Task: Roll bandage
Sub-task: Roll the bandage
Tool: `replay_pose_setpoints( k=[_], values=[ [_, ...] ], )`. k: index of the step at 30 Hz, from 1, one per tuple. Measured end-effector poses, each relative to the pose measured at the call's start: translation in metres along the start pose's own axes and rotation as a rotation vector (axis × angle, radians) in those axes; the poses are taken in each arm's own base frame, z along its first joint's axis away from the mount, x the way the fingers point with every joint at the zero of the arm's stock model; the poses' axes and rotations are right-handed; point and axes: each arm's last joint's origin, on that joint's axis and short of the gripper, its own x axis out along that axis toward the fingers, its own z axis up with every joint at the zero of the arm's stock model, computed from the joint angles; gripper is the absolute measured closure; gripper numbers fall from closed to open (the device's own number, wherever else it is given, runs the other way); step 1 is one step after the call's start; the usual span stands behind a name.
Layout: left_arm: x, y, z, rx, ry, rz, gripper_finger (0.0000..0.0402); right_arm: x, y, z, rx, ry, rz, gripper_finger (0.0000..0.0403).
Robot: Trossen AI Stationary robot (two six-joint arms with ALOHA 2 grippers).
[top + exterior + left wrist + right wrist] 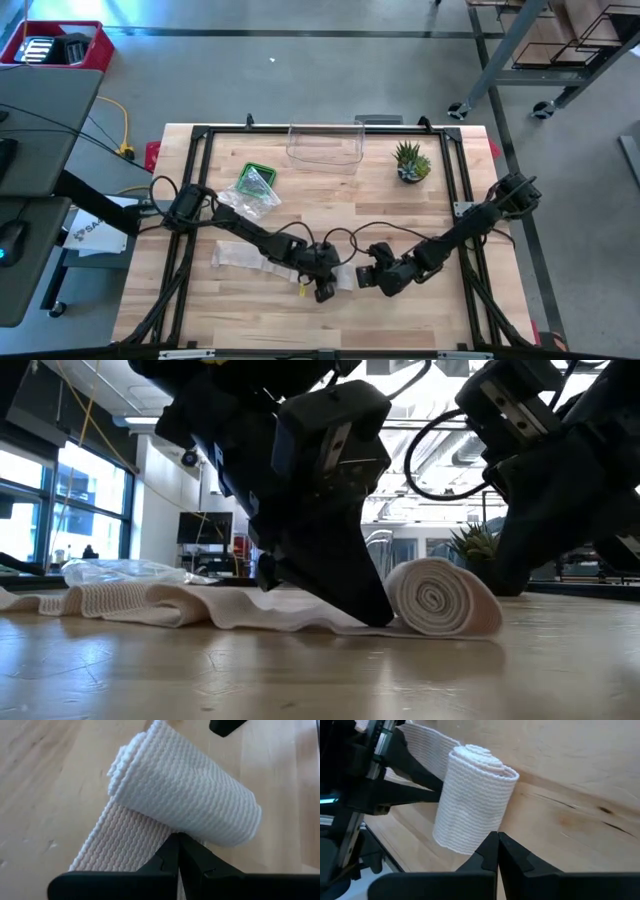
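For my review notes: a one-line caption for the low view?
Partly rolled bandage on the table, left gripper shut on its flat tail.

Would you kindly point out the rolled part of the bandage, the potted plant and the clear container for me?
rolled part of the bandage (437,596): low view, on its spiral end face.
potted plant (411,161): high view, on the green leaves.
clear container (325,157): high view, on its near wall.

No legible text, labels or numbers anywhere.
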Motion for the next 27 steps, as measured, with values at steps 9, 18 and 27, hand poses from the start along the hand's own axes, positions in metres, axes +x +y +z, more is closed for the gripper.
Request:
replay_pose_setpoints(
  k=[9, 18, 27],
  values=[
    [0.0, 0.001, 0.0, 0.031, -0.008, 0.013, 0.0401, 0.004, 0.034, 0.003, -0.052, -0.014, 0.121, 0.0403],
    [0.0, 0.001, 0.0, 0.032, -0.007, 0.017, 0.0402, 0.028, 0.038, 0.021, -0.004, -0.044, 0.088, 0.0403],
    [0.0, 0.001, 0.0, 0.032, -0.004, 0.019, 0.0401, 0.034, 0.028, 0.019, -0.008, 0.017, -0.001, 0.0403]
  ],
)
